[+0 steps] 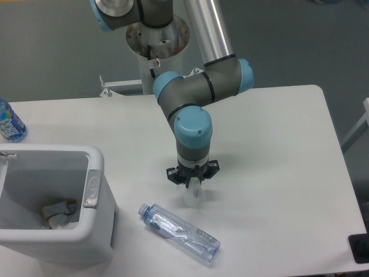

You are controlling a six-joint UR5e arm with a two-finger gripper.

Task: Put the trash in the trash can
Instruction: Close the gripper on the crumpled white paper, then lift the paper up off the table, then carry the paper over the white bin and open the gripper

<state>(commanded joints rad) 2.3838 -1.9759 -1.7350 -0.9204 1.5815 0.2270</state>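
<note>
The clear crushed plastic bottle [180, 234] with a pale cap lies on its side on the white table, cap toward the left, near the front edge. My gripper [194, 195] points straight down just above and behind the bottle, close to the table. Its fingers look close together, with a pale blur at the tips, so I cannot tell if it holds anything. The white trash can [95, 190] with a grey strip on its rim stands at the front left. Crumpled white and tan scraps [56, 212] lie in its bottom; whether they are the wrapper is unclear.
A blue-labelled water bottle [10, 122] stands at the table's left edge, behind the trash can. The arm's base column [157, 40] rises at the back middle. A dark object [360, 248] sits at the front right corner.
</note>
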